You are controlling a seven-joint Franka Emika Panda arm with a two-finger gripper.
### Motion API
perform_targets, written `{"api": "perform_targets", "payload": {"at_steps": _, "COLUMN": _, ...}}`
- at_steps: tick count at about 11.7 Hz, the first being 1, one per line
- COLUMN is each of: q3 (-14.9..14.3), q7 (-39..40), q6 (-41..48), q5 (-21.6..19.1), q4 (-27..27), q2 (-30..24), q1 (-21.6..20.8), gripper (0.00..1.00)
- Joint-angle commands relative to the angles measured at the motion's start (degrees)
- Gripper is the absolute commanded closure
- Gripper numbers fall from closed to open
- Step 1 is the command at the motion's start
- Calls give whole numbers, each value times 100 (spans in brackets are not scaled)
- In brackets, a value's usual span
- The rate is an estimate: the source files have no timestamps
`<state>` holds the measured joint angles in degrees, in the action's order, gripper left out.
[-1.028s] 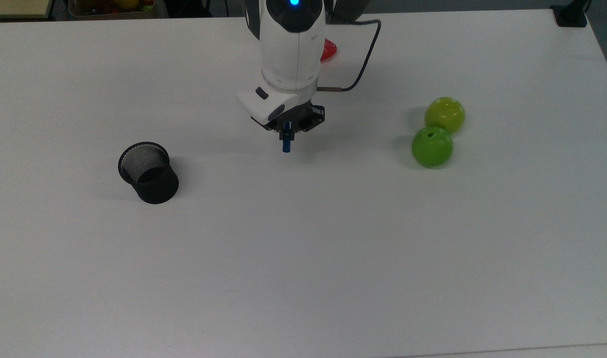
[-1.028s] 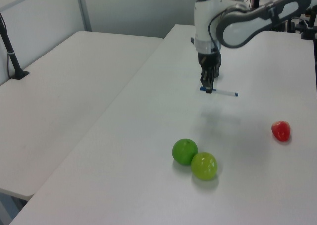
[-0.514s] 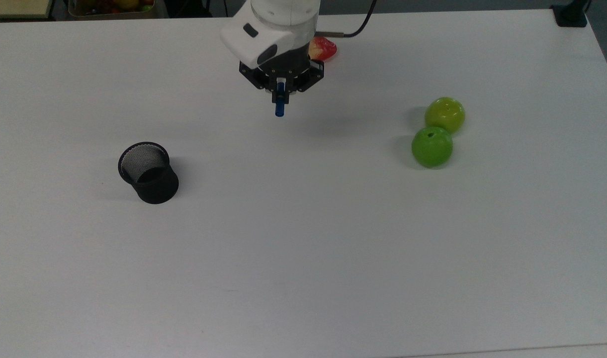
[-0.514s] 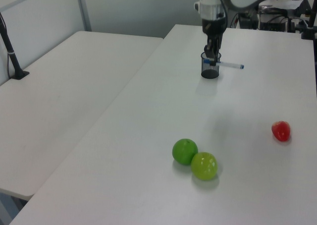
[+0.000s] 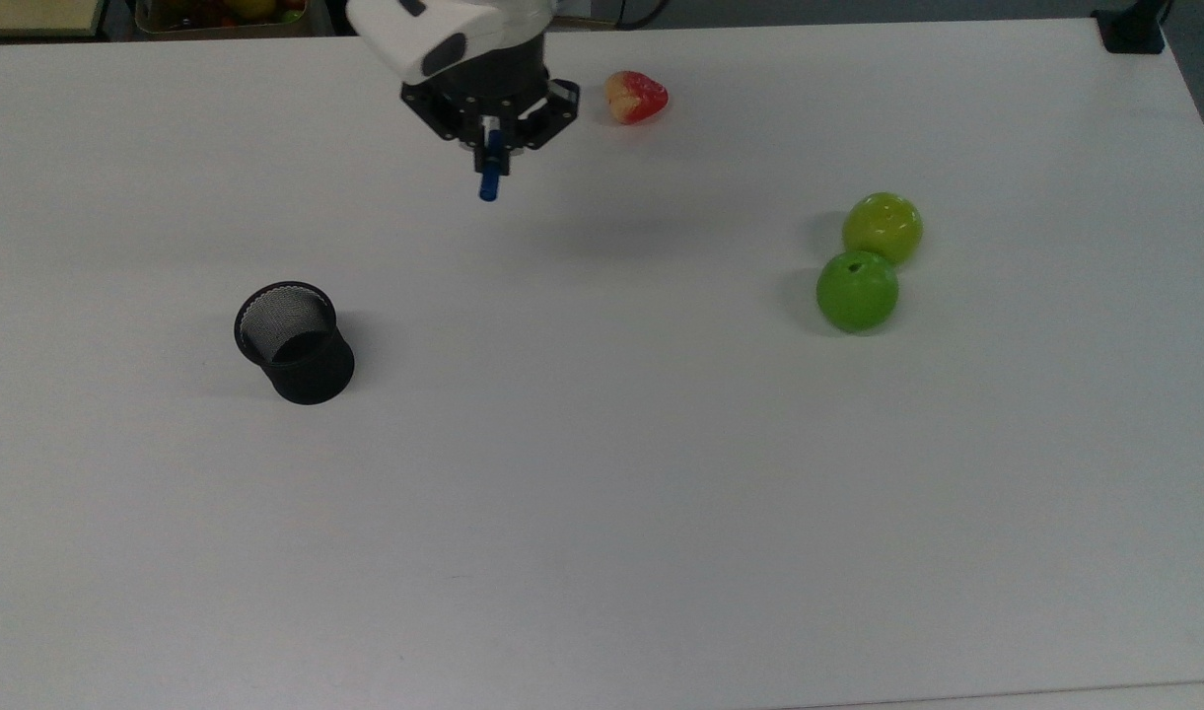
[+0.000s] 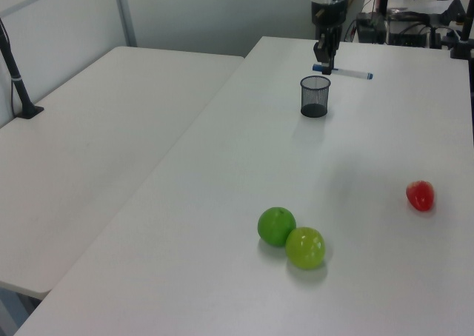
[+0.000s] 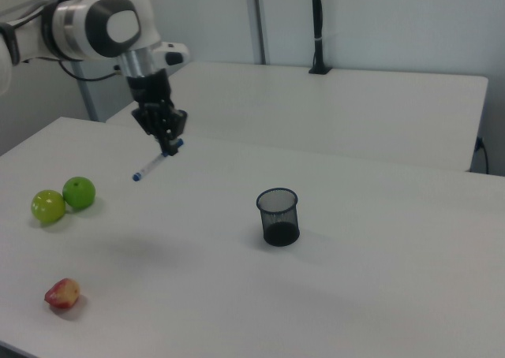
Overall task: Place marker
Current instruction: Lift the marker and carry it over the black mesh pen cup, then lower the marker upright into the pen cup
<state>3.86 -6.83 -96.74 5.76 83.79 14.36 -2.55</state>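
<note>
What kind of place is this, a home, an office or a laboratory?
Most likely a robotics laboratory. The arm's gripper holds a marker above a plain white table. On the table stand a mesh cup and test props: two green apples and a red fruit. Equipment racks stand behind.
</note>
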Motion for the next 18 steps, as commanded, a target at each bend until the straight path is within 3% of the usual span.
{"api": "perform_targets", "payload": {"at_steps": 1, "q3": -665, "q7": 892, "q6": 50, "q5": -128, "q4": 23, "q2": -38, "q1": 88, "gripper": 92}}
{"api": "perform_targets", "payload": {"at_steps": 3, "q3": -956, "q7": 1262, "q6": 24, "q5": -190, "q4": 58, "q2": -12, "q1": 211, "gripper": 92}}
{"api": "perform_targets", "payload": {"at_steps": 7, "q3": -1019, "q7": 1387, "q6": -818, "q5": -286, "q4": 120, "q2": 93, "q1": 536, "gripper": 92}}
{"api": "perform_targets", "payload": {"at_steps": 13, "q3": -993, "q7": 1263, "q6": -2943, "q5": -471, "q4": 664, "q2": 58, "q1": 783, "gripper": 92}}
{"api": "perform_targets", "payload": {"at_steps": 18, "q3": -966, "q7": 1263, "q6": -5051, "q5": -471, "q4": 1463, "q2": 76, "q1": 783, "gripper": 92}}
